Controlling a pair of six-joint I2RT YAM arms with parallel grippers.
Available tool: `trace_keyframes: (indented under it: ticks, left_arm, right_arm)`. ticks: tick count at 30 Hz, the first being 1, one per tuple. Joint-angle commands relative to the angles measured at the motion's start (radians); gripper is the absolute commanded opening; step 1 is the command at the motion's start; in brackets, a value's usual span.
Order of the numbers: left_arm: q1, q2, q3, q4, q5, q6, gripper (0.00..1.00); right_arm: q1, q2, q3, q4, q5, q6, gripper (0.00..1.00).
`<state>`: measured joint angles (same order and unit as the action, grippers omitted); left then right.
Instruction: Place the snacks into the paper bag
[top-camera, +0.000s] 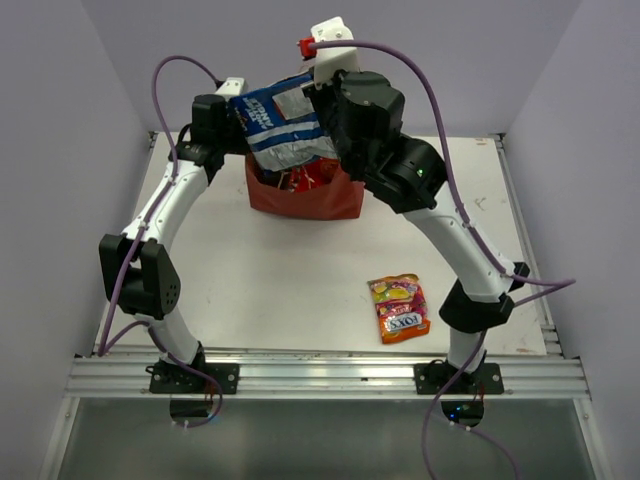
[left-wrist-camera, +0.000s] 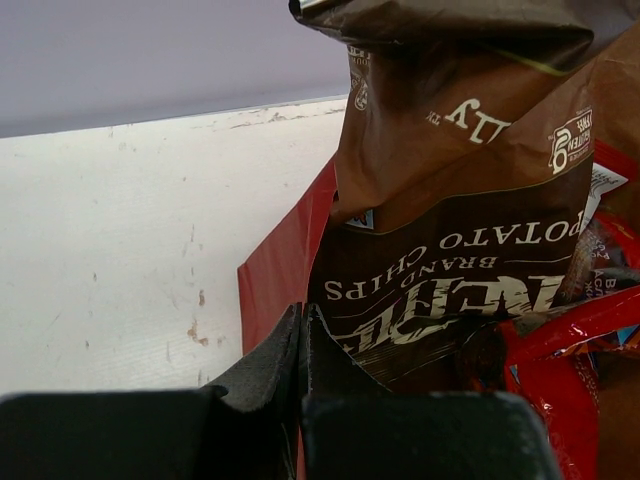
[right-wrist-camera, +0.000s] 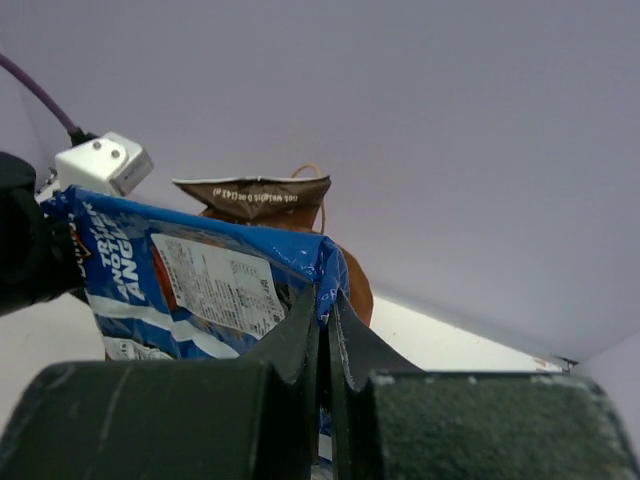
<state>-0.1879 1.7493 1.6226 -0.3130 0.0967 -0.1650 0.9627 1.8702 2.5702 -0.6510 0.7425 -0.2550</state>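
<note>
The red paper bag (top-camera: 340, 200) stands at the back of the table. My right gripper (top-camera: 320, 108) is shut on the top corner of the blue-white packet (top-camera: 278, 125) and holds it over the bag's mouth; the right wrist view shows the gripper (right-wrist-camera: 327, 305) and the packet (right-wrist-camera: 190, 285). My left gripper (top-camera: 238, 140) is shut on the bag's left wall (left-wrist-camera: 285, 265), as its own view (left-wrist-camera: 303, 320) shows. The brown chip bag (left-wrist-camera: 460, 230) and the red candy bag (left-wrist-camera: 570, 345) sit inside the bag. The small orange-yellow-pink candy bag (top-camera: 398, 308) lies on the table at front right. I cannot make out the white-yellow-red bag.
Purple cables loop over both arms. The right arm's elbow (top-camera: 480, 300) is close to the small candy bag. Grey walls enclose the table at the back and sides. A metal rail (top-camera: 320, 375) runs along the front edge.
</note>
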Motion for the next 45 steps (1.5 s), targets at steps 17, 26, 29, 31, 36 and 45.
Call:
trace_keyframes:
  ticks: [17, 26, 29, 31, 36, 45]
  left_arm:
    - [0.013, -0.002, -0.003, -0.011, -0.011, 0.002, 0.0]
    - [0.013, -0.001, -0.003, -0.012, -0.012, 0.004, 0.0]
    - [0.013, 0.001, -0.001, -0.012, -0.008, 0.005, 0.0]
    - [0.013, -0.001, -0.001, -0.012, -0.008, 0.005, 0.0]
    - [0.013, -0.001, 0.0, -0.012, -0.005, 0.005, 0.0]
    - [0.013, 0.003, 0.002, -0.014, -0.003, -0.001, 0.0]
  right_arm:
    - [-0.203, 0.006, -0.077, 0.22, -0.112, 0.079, 0.0]
    - [-0.229, 0.064, 0.012, 0.156, -0.209, 0.109, 0.0]
    - [-0.231, 0.096, 0.011, 0.091, -0.253, 0.112, 0.0]
    - [-0.231, 0.118, 0.025, 0.056, -0.296, 0.112, 0.0]
    - [-0.231, 0.171, 0.071, -0.044, -0.361, 0.086, 0.0]
    - [-0.231, 0.239, 0.056, -0.009, -0.547, 0.143, 0.02]
